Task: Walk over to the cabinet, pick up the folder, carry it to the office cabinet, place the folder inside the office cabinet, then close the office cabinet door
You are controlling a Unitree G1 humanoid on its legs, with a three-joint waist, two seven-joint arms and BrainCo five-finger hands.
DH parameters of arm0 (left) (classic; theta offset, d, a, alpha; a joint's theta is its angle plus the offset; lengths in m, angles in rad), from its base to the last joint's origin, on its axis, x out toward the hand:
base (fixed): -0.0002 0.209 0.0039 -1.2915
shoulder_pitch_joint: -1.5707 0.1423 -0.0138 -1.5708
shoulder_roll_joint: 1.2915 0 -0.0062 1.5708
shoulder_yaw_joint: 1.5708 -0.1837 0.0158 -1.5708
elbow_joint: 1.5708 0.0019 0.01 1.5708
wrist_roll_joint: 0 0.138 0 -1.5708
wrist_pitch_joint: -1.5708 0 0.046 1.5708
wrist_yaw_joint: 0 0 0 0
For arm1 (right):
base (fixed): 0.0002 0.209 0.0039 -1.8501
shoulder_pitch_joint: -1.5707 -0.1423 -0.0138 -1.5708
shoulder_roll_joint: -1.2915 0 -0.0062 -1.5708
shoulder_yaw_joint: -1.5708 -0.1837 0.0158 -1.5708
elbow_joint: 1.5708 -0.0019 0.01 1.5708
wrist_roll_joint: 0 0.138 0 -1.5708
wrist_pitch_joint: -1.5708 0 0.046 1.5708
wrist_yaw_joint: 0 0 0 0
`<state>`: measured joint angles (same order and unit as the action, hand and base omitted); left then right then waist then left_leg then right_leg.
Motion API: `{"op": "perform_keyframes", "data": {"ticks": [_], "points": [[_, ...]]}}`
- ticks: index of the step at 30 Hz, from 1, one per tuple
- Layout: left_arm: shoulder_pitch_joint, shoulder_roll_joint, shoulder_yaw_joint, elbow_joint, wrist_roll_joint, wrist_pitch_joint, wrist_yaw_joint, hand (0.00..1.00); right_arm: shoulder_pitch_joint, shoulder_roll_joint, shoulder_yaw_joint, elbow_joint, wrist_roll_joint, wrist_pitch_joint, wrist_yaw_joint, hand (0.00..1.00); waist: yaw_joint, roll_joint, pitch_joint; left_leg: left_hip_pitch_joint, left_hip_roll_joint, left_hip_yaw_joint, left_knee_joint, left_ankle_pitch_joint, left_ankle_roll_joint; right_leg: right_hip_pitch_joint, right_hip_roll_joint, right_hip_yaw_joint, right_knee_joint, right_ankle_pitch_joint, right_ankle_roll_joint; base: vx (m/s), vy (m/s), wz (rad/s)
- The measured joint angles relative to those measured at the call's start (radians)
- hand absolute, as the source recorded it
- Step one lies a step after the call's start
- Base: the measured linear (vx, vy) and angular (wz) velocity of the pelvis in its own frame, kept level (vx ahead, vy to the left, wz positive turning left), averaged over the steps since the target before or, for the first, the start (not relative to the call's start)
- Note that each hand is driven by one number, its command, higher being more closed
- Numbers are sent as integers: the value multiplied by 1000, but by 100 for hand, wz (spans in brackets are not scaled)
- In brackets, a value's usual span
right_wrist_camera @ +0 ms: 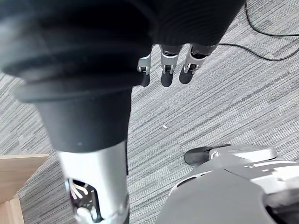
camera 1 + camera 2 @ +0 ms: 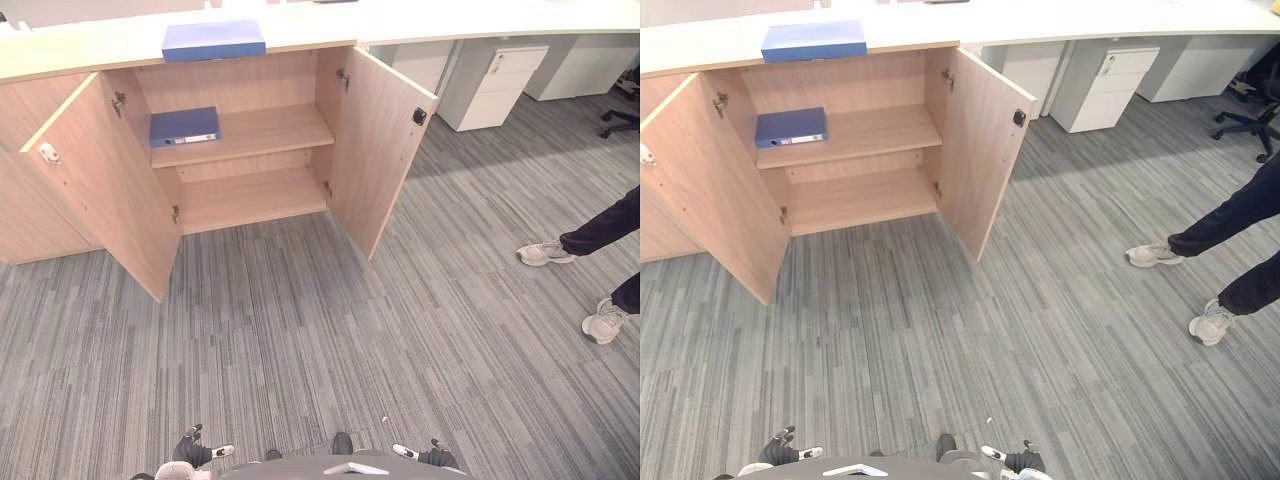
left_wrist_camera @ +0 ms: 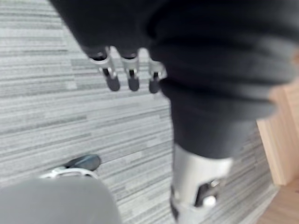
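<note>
Folder (image 2: 213,40): blue, flat and rectangular, lying on the pale counter top (image 2: 450,20) just above the open office cabinet (image 2: 270,130), with neither hand on it. The left hand (image 3: 132,77) hangs over the carpet (image 2: 300,340) with its fingers straight and empty, and the right hand (image 1: 168,70) hangs the same way, holding nothing. Both are well apart from the cabinet. A second blue folder (image 2: 184,126) lies flat at the left end of the upper shelf inside; the lower shelf is bare wood. The left door (image 2: 100,190) and the right door (image 2: 380,150) both stand swung wide. The wrist views each catch a light wood edge at one side, while the head views take in the whole cabinet front, and the right eye view brings in more of a black office chair (image 2: 1245,115) at the far right. A white drawer unit (image 2: 490,85) stands under the counter to the right, and a person's dark trouser legs and pale shoes (image 2: 545,253) are on the grey striped carpet nearby.
</note>
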<state>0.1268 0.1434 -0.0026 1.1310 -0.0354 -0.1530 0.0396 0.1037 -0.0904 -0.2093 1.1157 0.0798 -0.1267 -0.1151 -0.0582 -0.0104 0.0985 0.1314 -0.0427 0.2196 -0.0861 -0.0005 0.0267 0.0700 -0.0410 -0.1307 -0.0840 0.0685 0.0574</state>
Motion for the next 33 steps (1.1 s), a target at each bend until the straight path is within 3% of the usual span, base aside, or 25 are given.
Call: {"op": "perform_keyframes", "data": {"ticks": [23,33], "points": [[-1,3,0,0,-1,-2,1,0,-10,0,1,11,-9,2,-3,0,-3,-5,-1,-6,-4,1,0,-21,-2,-1,-7,-35,-3,4,-1,11,-1,1],[-18,17,1,-3,-2,-2,2,0,-58,2,10,5,-9,4,-5,0,9,-29,6,-51,-6,45,0,-44,9,-63,-9,6,-2,-8,13,-55,-18,-12]]}}
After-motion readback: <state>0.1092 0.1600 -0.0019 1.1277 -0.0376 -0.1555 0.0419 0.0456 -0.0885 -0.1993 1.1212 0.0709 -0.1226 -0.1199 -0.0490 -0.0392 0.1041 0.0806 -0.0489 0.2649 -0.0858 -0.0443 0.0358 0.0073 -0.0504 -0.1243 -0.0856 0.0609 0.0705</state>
